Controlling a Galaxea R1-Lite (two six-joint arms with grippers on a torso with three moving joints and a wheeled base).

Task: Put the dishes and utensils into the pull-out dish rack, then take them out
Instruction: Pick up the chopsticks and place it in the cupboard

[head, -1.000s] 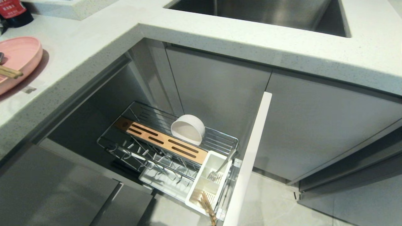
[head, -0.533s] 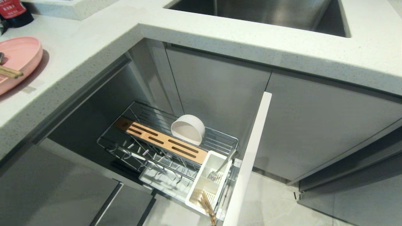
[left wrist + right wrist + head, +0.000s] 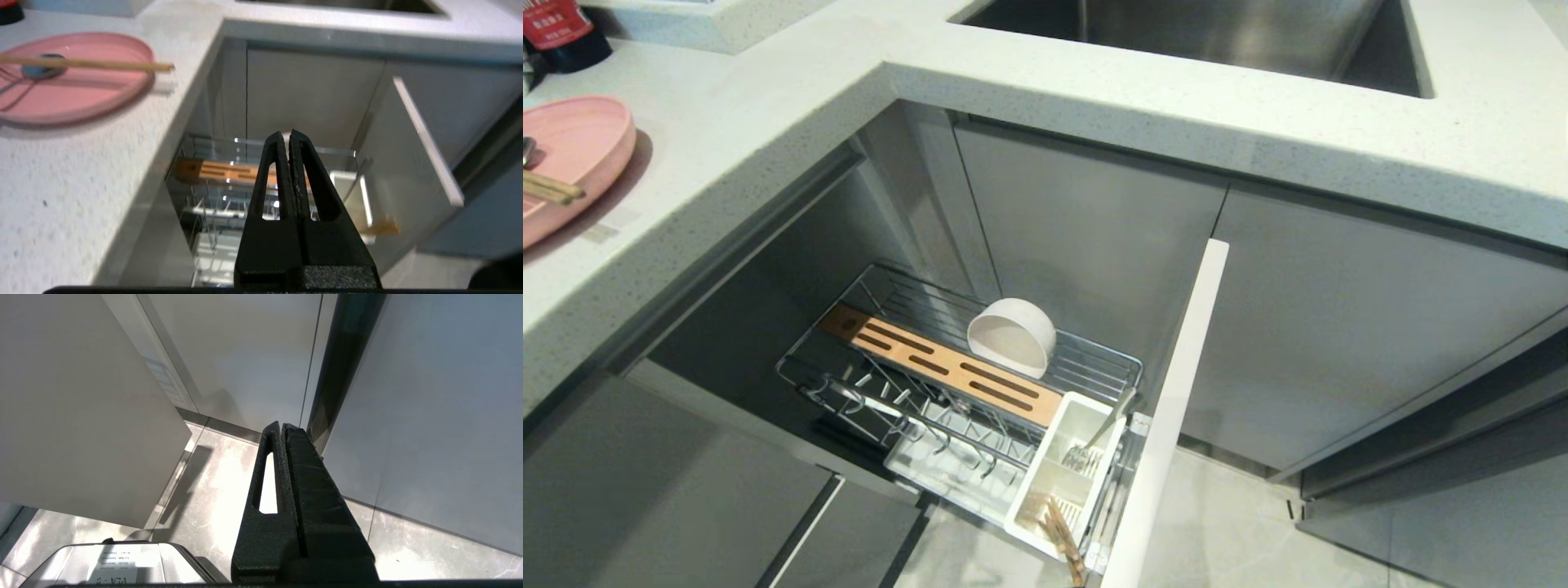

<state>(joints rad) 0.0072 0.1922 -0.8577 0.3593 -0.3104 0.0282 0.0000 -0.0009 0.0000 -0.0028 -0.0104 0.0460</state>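
Note:
The pull-out dish rack (image 3: 1099, 349) stands drawn out below the counter, with its wooden strip (image 3: 947, 369) across it. A white bowl (image 3: 1011, 336) rests on its side in the rack. The white caddy (image 3: 1068, 425) holds a silver utensil (image 3: 1112, 418) and a wooden-coloured fork (image 3: 1063, 531). On the counter at the far left lies the pink plate (image 3: 580, 139), with chopsticks (image 3: 86, 63) and a spoon (image 3: 41, 70) on it. My left gripper (image 3: 286, 136) is shut and empty, in the air above the rack (image 3: 212, 170) and right of the plate (image 3: 81, 94). My right gripper (image 3: 282, 426) is shut and parked low over the floor.
The speckled white counter (image 3: 768, 114) overhangs the rack on the left and behind. A steel sink (image 3: 1192, 33) lies at the back. The rack's pale front panel (image 3: 1176, 408) juts out on the right. Grey cabinet doors (image 3: 1339, 327) and floor tiles (image 3: 212, 486) surround the right gripper.

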